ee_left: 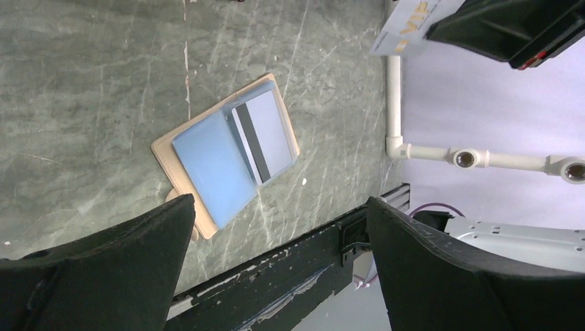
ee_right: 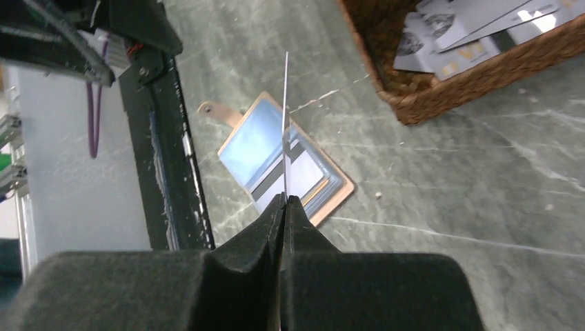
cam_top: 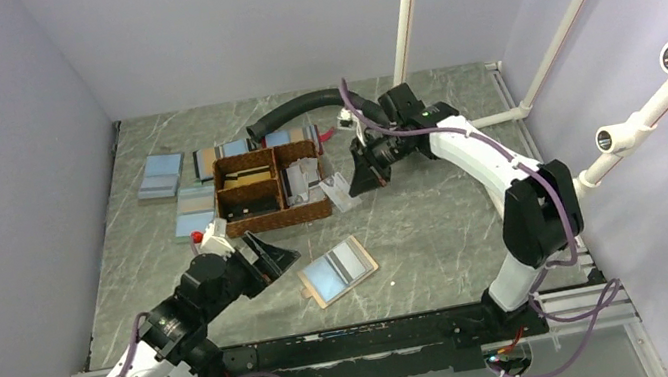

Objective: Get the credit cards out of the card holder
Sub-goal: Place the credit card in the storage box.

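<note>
While my left gripper (ee_left: 279, 207) hangs wide open and empty, the card holder (ee_left: 207, 158) lies spread flat just beyond it, a striped card (ee_left: 265, 138) showing in its pocket, ready for pulling. Farther out, my right gripper (ee_right: 284, 200) clamps a thin card (ee_right: 285, 124) edge-on beside the woven basket (cam_top: 279, 219), likely its drop spot.

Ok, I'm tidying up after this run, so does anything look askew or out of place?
Nothing spilled or damaged. The small tan-rimmed bifold card holder lies open and askew, a grey dark-striped card still in it. The right gripper is shut on a thin pale card, beside the brown woven basket.
</note>
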Available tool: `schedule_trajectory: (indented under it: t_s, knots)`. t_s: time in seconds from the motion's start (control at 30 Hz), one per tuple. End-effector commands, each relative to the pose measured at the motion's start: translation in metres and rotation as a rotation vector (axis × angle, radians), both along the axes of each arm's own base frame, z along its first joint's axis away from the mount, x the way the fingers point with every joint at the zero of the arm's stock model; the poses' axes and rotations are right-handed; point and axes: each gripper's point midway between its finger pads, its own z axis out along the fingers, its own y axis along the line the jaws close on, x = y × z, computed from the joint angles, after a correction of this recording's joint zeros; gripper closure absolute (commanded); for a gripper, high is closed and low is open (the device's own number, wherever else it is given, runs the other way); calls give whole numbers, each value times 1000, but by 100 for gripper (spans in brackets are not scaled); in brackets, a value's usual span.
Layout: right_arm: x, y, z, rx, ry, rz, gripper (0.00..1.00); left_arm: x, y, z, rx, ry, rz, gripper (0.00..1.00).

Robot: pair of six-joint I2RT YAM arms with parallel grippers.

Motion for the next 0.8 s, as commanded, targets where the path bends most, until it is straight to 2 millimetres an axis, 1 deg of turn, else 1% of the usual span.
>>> schedule_trajectory:
  t_s: [0.0,0.03,0.1,0.27,0.47,0.57,0.6,0.63,0.67,0.7,0.73,0.77]
  knots:
    - [36,13,13,-65,-60,-93,100,8,6,32,-75,-39,76,0]
    - [45,16,17,-69,-65,-116,100,6,11,29,-66,-19,96,1]
    - [60,25,21,-70,-60,-154,100,4,17,31,-70,-18,117,1]
    - [83,44,31,-63,-74,-215,100,0,23,31,-80,-6,139,1]
    - [114,59,28,-97,-77,-311,100,-1,26,28,-71,9,153,1]
    - [122,69,13,-114,-42,-353,100,-1,27,28,-63,12,153,0]
    - [126,74,0,-130,-23,-367,100,-1,27,29,-58,12,153,1]
    - [130,78,-6,-142,-17,-385,97,-1,27,28,-54,14,153,0]
    - [136,80,-29,-184,18,-393,88,-1,28,27,-52,20,159,0]
    - [141,81,-40,-215,25,-394,76,-1,28,27,-51,26,162,1]
    - [146,79,-44,-243,5,-392,64,-1,28,26,-50,29,161,1]
    - [152,76,-42,-259,-24,-399,53,-2,28,24,-49,37,158,1]
